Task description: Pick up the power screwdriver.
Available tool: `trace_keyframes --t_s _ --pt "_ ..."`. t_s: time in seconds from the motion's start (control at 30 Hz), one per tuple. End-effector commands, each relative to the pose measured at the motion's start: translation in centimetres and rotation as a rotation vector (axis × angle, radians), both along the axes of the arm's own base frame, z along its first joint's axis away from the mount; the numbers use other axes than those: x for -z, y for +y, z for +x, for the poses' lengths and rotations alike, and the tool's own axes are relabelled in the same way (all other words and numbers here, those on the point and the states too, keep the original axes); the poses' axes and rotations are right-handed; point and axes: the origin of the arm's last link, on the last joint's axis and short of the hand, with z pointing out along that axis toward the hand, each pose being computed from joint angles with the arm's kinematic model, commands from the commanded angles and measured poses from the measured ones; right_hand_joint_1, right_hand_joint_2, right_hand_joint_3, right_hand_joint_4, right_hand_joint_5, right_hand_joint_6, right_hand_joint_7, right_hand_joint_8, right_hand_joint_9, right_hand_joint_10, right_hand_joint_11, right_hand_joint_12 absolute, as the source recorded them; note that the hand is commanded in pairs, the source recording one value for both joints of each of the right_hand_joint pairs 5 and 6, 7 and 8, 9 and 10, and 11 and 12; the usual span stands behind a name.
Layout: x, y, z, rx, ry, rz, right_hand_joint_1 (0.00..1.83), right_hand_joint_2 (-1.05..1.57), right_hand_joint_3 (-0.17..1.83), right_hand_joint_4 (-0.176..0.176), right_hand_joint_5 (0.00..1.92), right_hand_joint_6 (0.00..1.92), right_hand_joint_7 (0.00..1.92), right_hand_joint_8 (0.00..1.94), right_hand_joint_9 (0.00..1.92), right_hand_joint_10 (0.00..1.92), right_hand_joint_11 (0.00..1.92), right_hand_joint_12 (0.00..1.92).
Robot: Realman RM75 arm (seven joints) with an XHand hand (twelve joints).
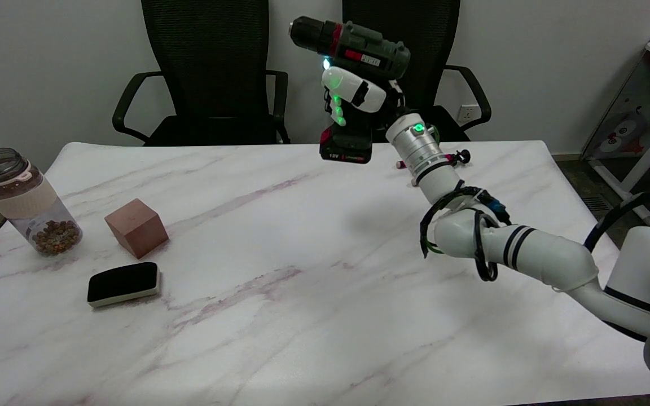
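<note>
The power screwdriver (353,51) is a dark green and black drill-shaped tool with red trim and a black battery block at the foot of its handle. It hangs well above the far side of the table, upright, its chuck pointing left. My right hand (356,96) grips it around the handle, white fingers wrapped across the front, green lights glowing on them. The white arm reaches up to it from the lower right.
A marble table (302,293) fills the view. At its left stand a clear jar (23,200) with brown pellets, a reddish-brown cube (136,226) and a black-topped eraser (123,283). A small red-and-black item (460,157) lies behind the wrist. Two black chairs (206,73) stand behind.
</note>
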Motion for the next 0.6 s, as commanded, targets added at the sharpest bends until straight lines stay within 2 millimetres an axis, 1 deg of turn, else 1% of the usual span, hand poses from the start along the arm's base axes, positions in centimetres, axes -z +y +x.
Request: trace_keyframes --t_s 0.03,0.13,0.23,0.37,0.47,0.6 --pt "-1.6 2.7 4.1 -0.098 0.037 0.066 0.85 0.18 0.63 0.176 1.92 1.92 1.92 1.92 1.92 1.92 1.92 1.92" --pt "-1.4 3.3 3.6 -0.085 0.029 0.08 0.85 0.18 0.63 0.176 1.92 1.92 1.92 1.92 1.92 1.92 1.92 1.92" --pt "-0.8 4.0 3.1 -0.08 0.013 0.101 0.85 0.19 0.63 0.176 1.92 1.92 1.92 1.92 1.92 1.92 1.92 1.92" --pt "0.6 4.8 2.6 -0.061 -0.011 0.145 0.84 0.22 0.62 0.176 1.92 1.92 1.92 1.92 1.92 1.92 1.92 1.92" --pt "1.4 5.1 2.4 -0.038 -0.018 0.172 0.85 0.24 0.62 0.176 1.92 1.92 1.92 1.92 1.92 1.92 1.92 1.92" --pt "1.9 5.1 2.0 -0.003 -0.014 0.187 0.84 0.29 0.6 0.176 1.92 1.92 1.92 1.92 1.92 1.92 1.92 1.92"
